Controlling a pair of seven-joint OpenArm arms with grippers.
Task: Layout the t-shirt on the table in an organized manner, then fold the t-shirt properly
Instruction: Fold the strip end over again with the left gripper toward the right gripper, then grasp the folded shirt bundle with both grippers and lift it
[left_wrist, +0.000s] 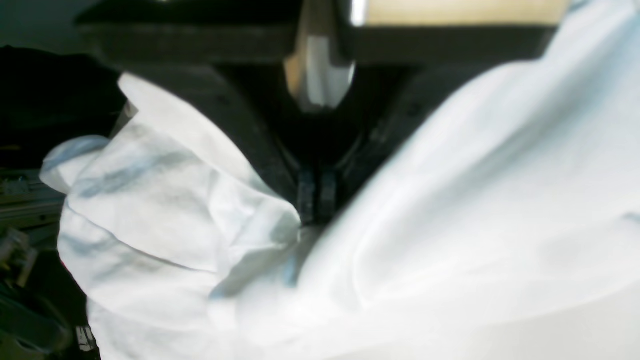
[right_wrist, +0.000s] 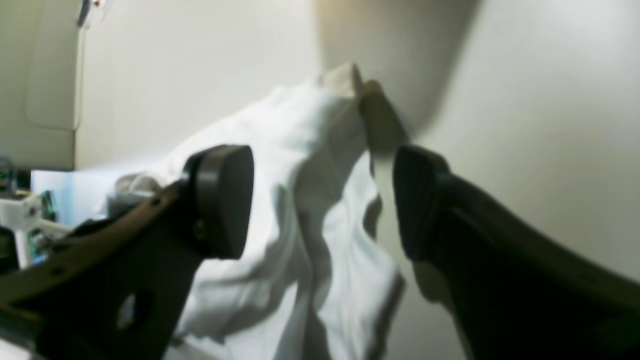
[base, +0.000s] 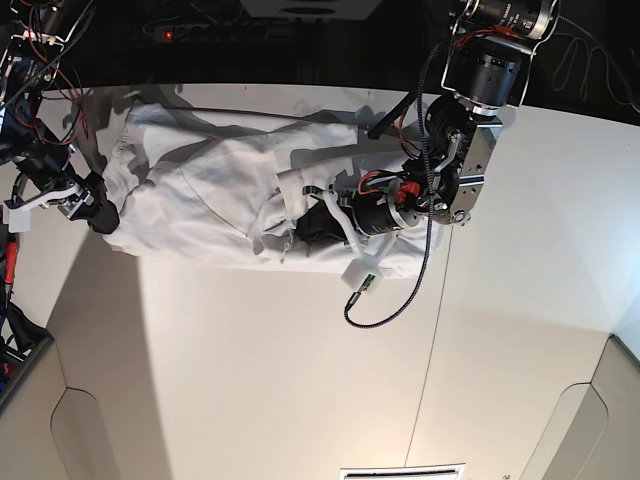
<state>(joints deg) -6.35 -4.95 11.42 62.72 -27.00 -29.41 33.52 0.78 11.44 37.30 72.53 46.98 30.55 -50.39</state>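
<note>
The white t-shirt (base: 210, 200) lies bunched and wrinkled across the far part of the white table (base: 300, 380). My left gripper (base: 305, 225) is down on the shirt's right half. In the left wrist view its fingertips (left_wrist: 306, 197) are pressed together on a fold of the t-shirt (left_wrist: 450, 200). My right gripper (base: 103, 220) is at the shirt's left edge. In the right wrist view it (right_wrist: 320, 200) is open, its pads (right_wrist: 225, 200) wide apart, with the crumpled t-shirt (right_wrist: 310, 150) just beyond them.
A thin dark seam (base: 440, 300) runs down the table. Beige cut-out corners sit at the near left (base: 90, 440) and near right (base: 585, 430). A black cable loop (base: 385, 300) hangs from the left arm. Wires and dark gear line the far edge (base: 30, 60).
</note>
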